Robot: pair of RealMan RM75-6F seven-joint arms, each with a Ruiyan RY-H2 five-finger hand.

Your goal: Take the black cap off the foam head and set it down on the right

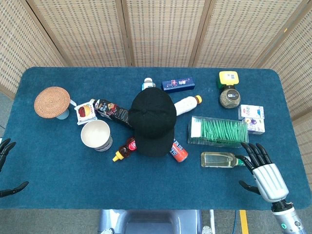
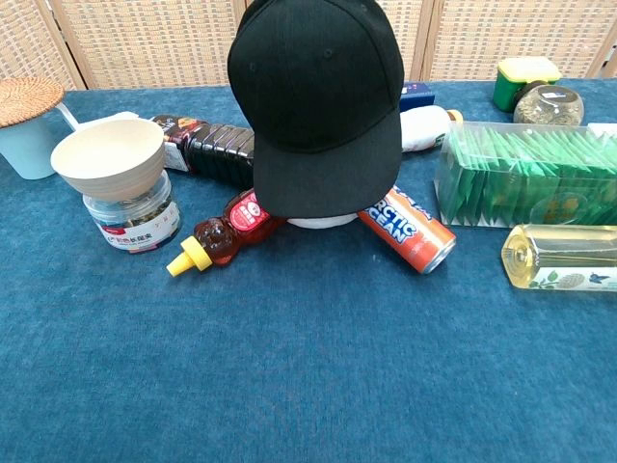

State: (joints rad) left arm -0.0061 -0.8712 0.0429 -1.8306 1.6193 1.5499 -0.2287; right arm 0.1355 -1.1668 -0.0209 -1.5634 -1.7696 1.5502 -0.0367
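Still on the foam head (image 2: 323,222) mid-counter (image 1: 58,165), the black cap (image 1: 152,121) shades an orange can (image 2: 409,230) reading "ARCTIC OCEAN". Right hand (image 1: 261,170) hovers at the near right edge, fingers spread, holding nothing; left hand (image 1: 6,165) shows only dark fingertips, apparently apart and empty.
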